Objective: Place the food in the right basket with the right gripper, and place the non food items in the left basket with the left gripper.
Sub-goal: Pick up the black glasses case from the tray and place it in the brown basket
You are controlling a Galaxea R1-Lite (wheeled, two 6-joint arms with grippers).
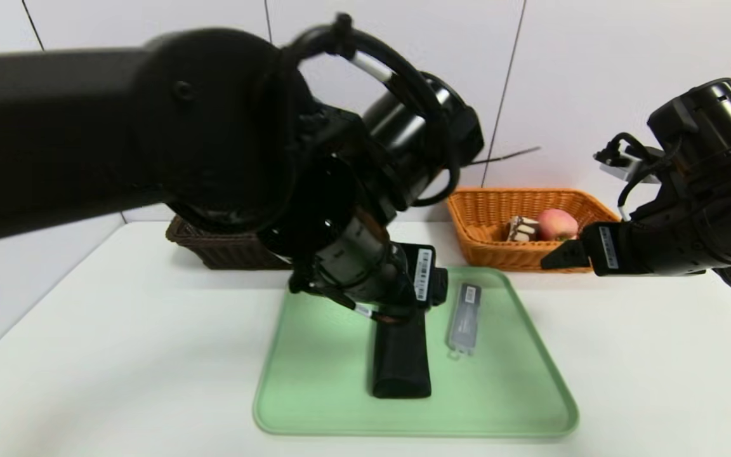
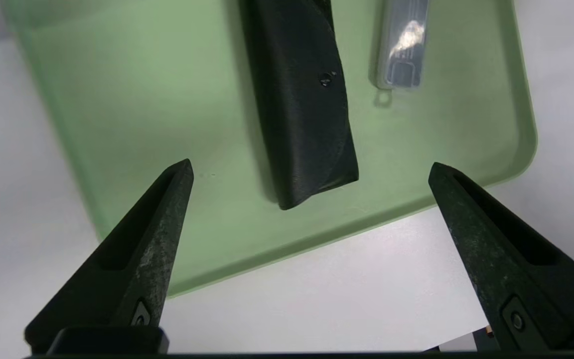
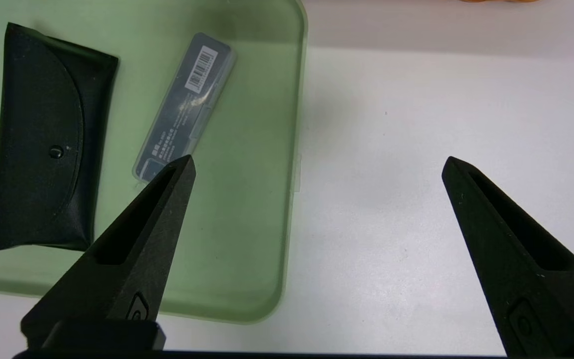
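Peach (image 1: 557, 223): round, red-pink, resting in the orange wicker basket (image 1: 486, 216) at the far right, touching the cake slice on its left.

Chocolate cake slice (image 1: 521, 228): dark with white drips, in the same basket.

Black folded pouch (image 2: 301, 94): long, flap with snap facing up, lying flat mid-tray, its far end hidden.

Clear grey barcoded case (image 3: 183, 107): slim, lying flat just right of the pouch, apart from it.

Dark brown wicker basket (image 1: 213, 246): far left, mostly hidden; contents cannot be seen.
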